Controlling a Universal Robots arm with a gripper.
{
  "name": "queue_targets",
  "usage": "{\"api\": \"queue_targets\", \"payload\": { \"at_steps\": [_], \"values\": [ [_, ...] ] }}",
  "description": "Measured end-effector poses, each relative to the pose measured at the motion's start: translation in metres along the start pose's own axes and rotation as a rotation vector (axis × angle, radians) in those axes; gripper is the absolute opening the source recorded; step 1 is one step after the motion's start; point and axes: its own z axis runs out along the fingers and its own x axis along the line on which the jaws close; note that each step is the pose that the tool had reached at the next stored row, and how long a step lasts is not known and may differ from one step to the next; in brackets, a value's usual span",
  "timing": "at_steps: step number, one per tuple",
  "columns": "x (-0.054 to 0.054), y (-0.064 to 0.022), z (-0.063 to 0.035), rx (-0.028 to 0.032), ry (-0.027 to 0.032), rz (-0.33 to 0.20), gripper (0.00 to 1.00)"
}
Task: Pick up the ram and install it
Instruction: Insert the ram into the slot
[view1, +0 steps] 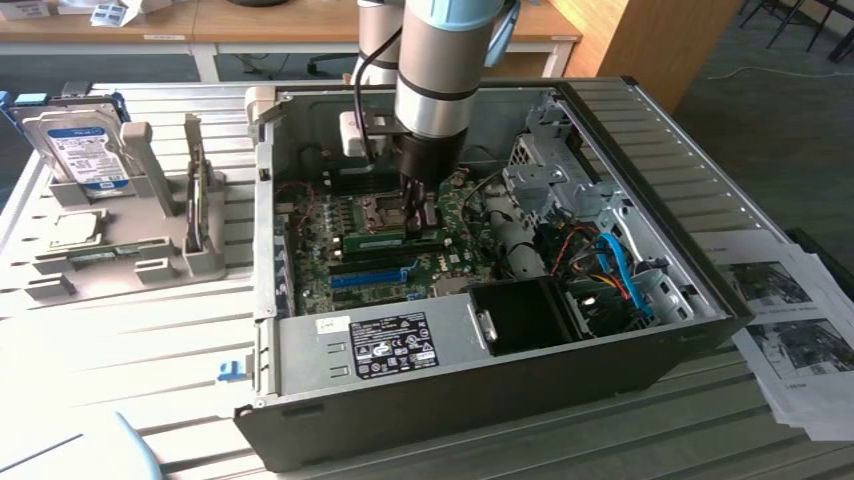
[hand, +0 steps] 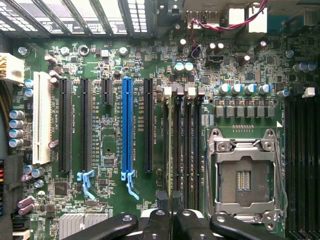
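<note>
The ram (view1: 387, 240) is a narrow green stick standing on edge over the motherboard's memory slots, inside the open computer case (view1: 694, 240). My gripper (view1: 426, 226) reaches straight down into the case and is shut on the ram's end toward the exterior view's right. In the wrist view the ram (hand: 170, 150) shows edge-on as a thin strip lying along one of the black memory slots (hand: 186, 150). The gripper (hand: 170, 204) has its black fingertips (hand: 162, 200) pinched on either side of the strip. Whether the ram is fully seated in the slot cannot be told.
A CPU socket (hand: 245, 175) lies right beside the slots, and a blue expansion slot (hand: 127, 127) on their other side. Cables (view1: 621, 270) and a black fan box (view1: 527, 315) crowd the case. A hard drive (view1: 80, 150) stands in a grey holder (view1: 120, 250). Papers (view1: 787, 330) lie outside.
</note>
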Motion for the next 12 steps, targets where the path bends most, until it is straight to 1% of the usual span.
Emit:
{"api": "queue_targets", "payload": {
  "at_steps": [12],
  "values": [
    [0.0001,-0.0001,0.0018,0.0018,0.0,0.0,0.11]
  ]
}}
